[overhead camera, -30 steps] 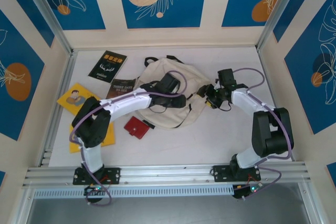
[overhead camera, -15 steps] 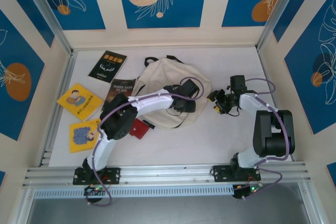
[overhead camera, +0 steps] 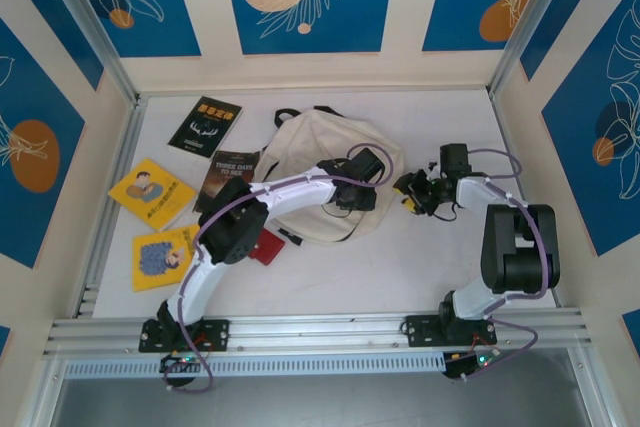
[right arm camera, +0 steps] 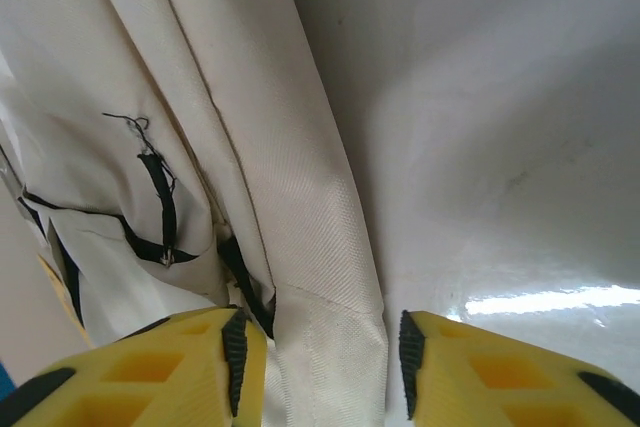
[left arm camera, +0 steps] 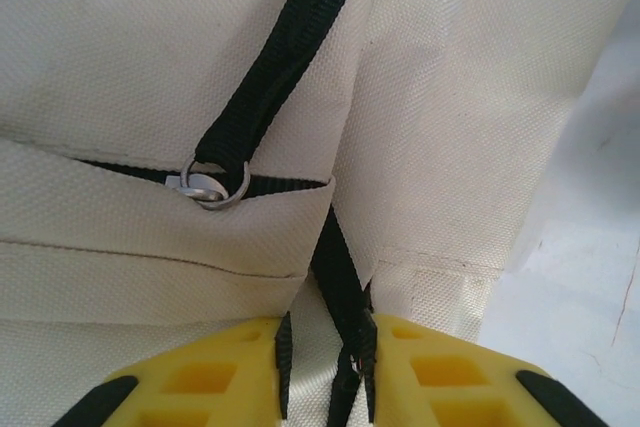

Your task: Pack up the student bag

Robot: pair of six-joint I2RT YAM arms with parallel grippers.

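Roughly in the middle of the white table [overhead camera: 400, 267] lies the student bag [overhead camera: 310, 147], a slumped cream heap with black straps, and both arms meet at its right-hand end. Seen from above, the left arm lies right across the bag, and the left gripper [overhead camera: 352, 199] points down at the bag's near right corner. In its wrist view the yellow fingers [left arm camera: 220, 377] stand only narrowly apart, astride a black strap [left arm camera: 340, 277] that runs down the cream cloth. A strip of cloth shows between that strap and the left pad (so the claw is not clamped on it, as far as can be seen). Just beyond the fingers a second strap [left arm camera: 285, 67] meets a small metal ring [left arm camera: 218, 185] at a seam in the bag.

The right gripper [overhead camera: 411, 190] sits just off the bag's right edge. From its wrist the jaws are well apart, straddling a long raised fold [right arm camera: 330, 247] of the bag's cloth; whether the pads press on it cannot be told. Thin black trim [right arm camera: 160, 207] shows on the bag to the left of that fold.

Left of the bag lie four books. A black book [overhead camera: 212, 125] is toward the far side and a dark book [overhead camera: 232, 169] is close against the bag. A yellow book [overhead camera: 150, 192] and a yellow-and-blue book [overhead camera: 160, 255] lie further out. A small red pouch [overhead camera: 266, 246] lies by the bag's near left edge, partly under the left arm.
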